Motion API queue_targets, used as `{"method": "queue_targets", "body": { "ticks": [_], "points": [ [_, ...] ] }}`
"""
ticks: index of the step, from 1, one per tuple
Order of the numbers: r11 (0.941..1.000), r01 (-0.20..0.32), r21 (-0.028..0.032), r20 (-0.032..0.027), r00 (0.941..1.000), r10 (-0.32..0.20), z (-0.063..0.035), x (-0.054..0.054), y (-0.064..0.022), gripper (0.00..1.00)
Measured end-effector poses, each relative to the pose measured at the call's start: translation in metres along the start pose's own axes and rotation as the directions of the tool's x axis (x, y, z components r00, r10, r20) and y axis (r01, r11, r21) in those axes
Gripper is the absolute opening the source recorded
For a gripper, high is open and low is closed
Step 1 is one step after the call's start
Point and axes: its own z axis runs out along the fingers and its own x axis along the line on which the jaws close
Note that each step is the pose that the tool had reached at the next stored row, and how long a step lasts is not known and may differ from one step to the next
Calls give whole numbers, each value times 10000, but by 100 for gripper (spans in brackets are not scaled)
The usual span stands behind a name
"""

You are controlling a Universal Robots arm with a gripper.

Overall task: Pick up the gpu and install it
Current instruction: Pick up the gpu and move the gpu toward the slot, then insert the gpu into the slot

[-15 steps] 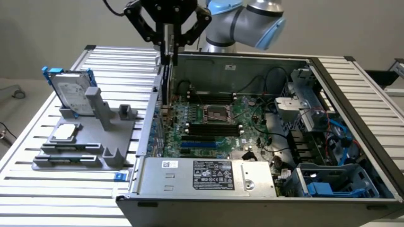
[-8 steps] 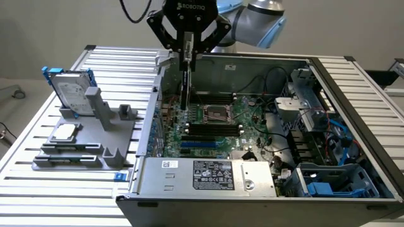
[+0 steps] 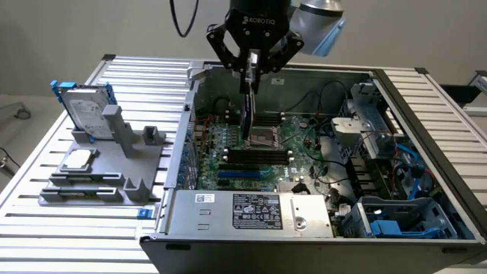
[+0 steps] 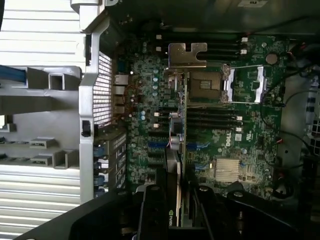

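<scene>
My gripper (image 3: 252,71) is shut on the gpu (image 3: 247,108), a slim dark card that hangs on edge from the fingers above the open computer case (image 3: 426,120). The card's lower end is over the green motherboard (image 3: 259,157), near the processor socket (image 3: 268,136). In the wrist view the gpu (image 4: 176,150) runs edge-on away from my gripper (image 4: 177,197), ending in its silver end bracket (image 4: 187,54) above the motherboard (image 4: 240,135). Whether the card touches the board cannot be told.
On the exterior view's left, a grey fixture (image 3: 99,171) on the slatted table (image 3: 137,74) holds a silver hard drive (image 3: 85,111) and a small square chip (image 3: 80,160). Inside the case are a power supply (image 3: 251,211), cables (image 3: 335,165) and a blue-tabbed drive cage (image 3: 403,220).
</scene>
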Motion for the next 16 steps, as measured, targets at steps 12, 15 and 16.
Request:
{"method": "queue_targets", "body": {
  "ticks": [12, 15, 16],
  "points": [
    [10000, 19, 58, 1, 10000, -19, 140, -250, -4, 26],
    [10000, 19, 59, 1, 10000, -19, 139, -250, -4, 26],
    [10000, 19, 59, 1, 10000, -19, 139, -250, -4, 26]
  ]
}}
